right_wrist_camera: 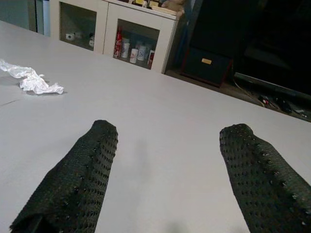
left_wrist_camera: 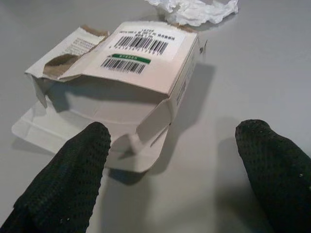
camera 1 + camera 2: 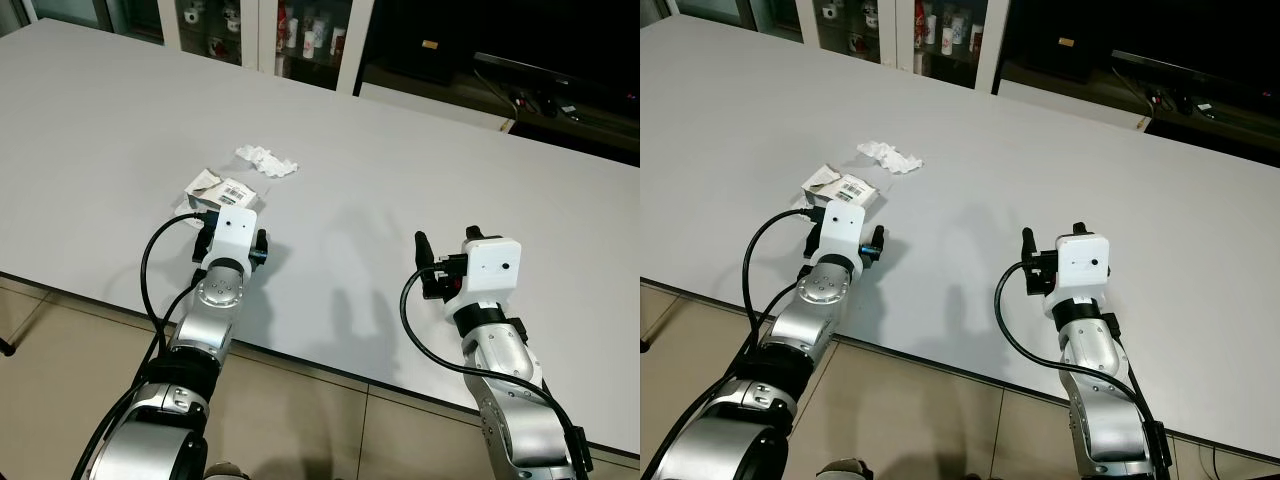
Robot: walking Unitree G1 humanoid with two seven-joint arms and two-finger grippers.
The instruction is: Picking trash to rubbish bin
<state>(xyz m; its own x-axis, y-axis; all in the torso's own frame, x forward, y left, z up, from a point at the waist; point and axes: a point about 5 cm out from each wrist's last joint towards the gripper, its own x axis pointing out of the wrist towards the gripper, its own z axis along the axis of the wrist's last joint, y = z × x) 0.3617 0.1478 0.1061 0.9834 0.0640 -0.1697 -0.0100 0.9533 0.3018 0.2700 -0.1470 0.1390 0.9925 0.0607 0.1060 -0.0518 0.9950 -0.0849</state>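
Note:
A torn-open white cardboard box (image 2: 146, 53) with barcode labels lies on the grey table (image 3: 420, 160) near its front left. Just beyond the box is a crumpled white paper wad (image 3: 267, 160). My left gripper (image 2: 177, 145) is open and low over the table, right in front of the box's open end. One finger (image 2: 77, 170) is almost at the lower flap, and nothing is between the fingers. Further right, my right gripper (image 3: 445, 242) stands open over bare table with nothing held.
The table's front edge (image 3: 320, 365) runs just behind both wrists, with tiled floor (image 3: 60, 335) below. A white glass-door cabinet (image 3: 300, 35) with bottles and a dark low unit (image 3: 540, 75) stand beyond the far edge.

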